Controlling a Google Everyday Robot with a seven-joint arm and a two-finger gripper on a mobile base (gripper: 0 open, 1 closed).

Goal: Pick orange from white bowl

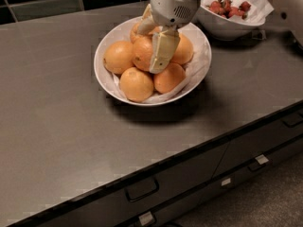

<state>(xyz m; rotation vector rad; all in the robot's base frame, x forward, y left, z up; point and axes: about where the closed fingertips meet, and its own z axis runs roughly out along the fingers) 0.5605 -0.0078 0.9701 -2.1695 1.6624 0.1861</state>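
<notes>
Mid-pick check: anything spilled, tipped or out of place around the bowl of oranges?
Nothing stands out. The wide white bowl sits level on the grey counter, with all the fruit inside it. The pincer is low at the middle round orange. The deeper white bowl of red fruit behind is upright.

- A dark grey counter (57, 126) with a dull sheen fills most of the frame.
- Dark wall tiles (42, 4) with pale grout run along the upper left edge.
- Dark drawer fronts (189, 174) cross the lower right, with black bar handles (141, 189) and small pale tags (261, 159).
- Grey floor (270, 207) shows at the bottom right corner.
- The end effector (150, 51) hangs at upper centre, above the counter.
</notes>
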